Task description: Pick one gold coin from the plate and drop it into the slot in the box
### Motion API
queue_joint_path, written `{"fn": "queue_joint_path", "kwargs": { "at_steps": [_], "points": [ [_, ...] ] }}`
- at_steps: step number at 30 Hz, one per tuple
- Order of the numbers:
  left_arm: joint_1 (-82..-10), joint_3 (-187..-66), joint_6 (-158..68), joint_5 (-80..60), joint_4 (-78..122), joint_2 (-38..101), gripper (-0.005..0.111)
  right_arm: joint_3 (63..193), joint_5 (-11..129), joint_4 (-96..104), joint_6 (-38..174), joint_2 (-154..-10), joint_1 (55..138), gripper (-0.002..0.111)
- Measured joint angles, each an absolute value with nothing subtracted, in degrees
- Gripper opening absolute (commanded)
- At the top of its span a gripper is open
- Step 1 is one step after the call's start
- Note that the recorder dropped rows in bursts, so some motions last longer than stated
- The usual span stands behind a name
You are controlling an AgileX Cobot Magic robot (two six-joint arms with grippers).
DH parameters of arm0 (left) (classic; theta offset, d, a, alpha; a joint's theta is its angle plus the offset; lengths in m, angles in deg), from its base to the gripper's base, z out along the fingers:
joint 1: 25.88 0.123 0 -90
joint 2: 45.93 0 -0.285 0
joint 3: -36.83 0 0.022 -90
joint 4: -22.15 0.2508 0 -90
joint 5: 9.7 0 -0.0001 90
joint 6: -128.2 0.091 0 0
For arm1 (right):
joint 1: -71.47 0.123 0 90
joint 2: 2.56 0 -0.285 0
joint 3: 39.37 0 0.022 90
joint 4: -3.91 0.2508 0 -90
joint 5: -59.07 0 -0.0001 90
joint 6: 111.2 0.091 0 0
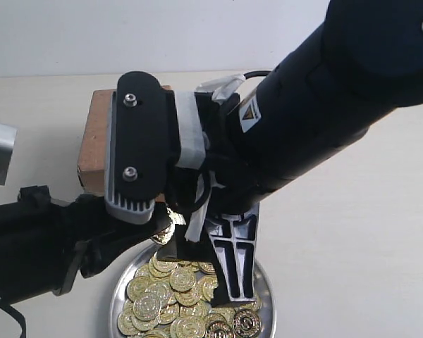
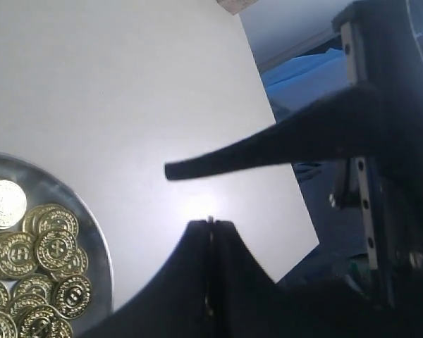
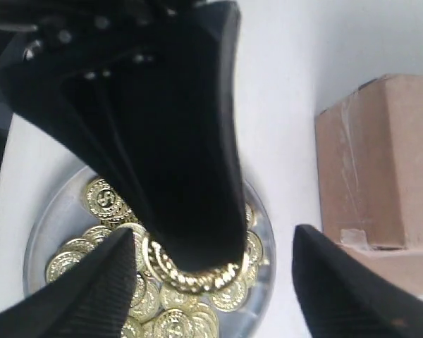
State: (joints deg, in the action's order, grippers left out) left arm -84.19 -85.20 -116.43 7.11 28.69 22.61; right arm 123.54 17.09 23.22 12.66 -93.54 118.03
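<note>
The silver plate [image 1: 265, 296] lies at the near edge, piled with gold coins [image 1: 170, 303]. High above the plate my left gripper [image 1: 162, 229] is shut on one gold coin [image 1: 166, 227]. In the right wrist view that coin [image 3: 197, 278] hangs under the black left fingers [image 3: 183, 176], over the plate [image 3: 56, 218]. My right gripper [image 3: 213, 236] is open, one finger on each side of the held coin and apart from it. The left wrist view shows the left gripper [image 2: 210, 224] shut on the coin's thin edge. The brown cardboard box [image 1: 93, 141] stands behind; its slot is hidden.
The right arm's bulky wrist [image 1: 155, 141] and forearm [image 1: 324, 91] cover most of the box top in the exterior view. One right finger [image 2: 268, 149] crosses the left wrist view. Bare pale table [image 1: 352, 225] lies to the right of the plate.
</note>
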Motion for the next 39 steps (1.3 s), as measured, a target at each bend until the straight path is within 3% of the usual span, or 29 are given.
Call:
{"fn": "queue_joint_path", "kwargs": {
  "at_steps": [4, 6, 8, 9, 11, 12, 16, 22, 29, 39],
  "points": [
    [-82.7, -85.2, -113.3, 3.2, 29.1, 21.5, 0.000, 123.5, 18.5, 10.9, 26.6, -93.0, 118.0, 0.073],
    [-80.2, -85.3, -110.6, 1.7, 29.1, 21.1, 0.000, 123.5, 18.3, 8.2, 32.3, -92.4, 118.0, 0.068],
    [-76.3, -87.3, -105.9, -2.6, 29.1, 21.1, 0.000, 123.5, 17.1, 7.9, 37.8, -92.3, 118.0, 0.048],
    [-75.2, -88.2, -104.2, -4.1, 29.1, 21.1, 0.000, 123.5, 16.7, 8.5, 39.3, -92.3, 118.0, 0.029],
    [-70.6, -93.5, -96.5, -11.0, 29.1, 21.1, 0.000, 123.5, 15.8, 11.0, 43.2, -92.2, 118.0, 0.004],
    [-68.6, -96.4, -93.7, -13.8, 29.1, 21.5, 0.000, 123.5, 15.5, 11.9, 45.3, -92.2, 118.0, 0.000],
    [-64.1, -106.9, -86.4, -22.2, 30.9, 29.3, 0.000, 123.5, 12.4, 14.7, 50.5, -92.2, 118.0, 0.000],
    [-63.1, -118.8, -87.7, -30.4, 38.3, 43.2, 0.000, 123.5, 8.9, 15.8, 51.0, -92.2, 118.0, 0.000],
    [-63.1, -129.1, -110.2, -39.7, 57.5, 54.9, 0.000, 123.5, 8.6, 15.9, 51.0, -92.2, 118.0, 0.000],
    [-63.1, -133.0, -125.5, -41.0, 63.0, 66.0, 0.000, 123.5, 8.3, 16.1, 51.0, -92.2, 118.0, 0.000]
  ]
}}
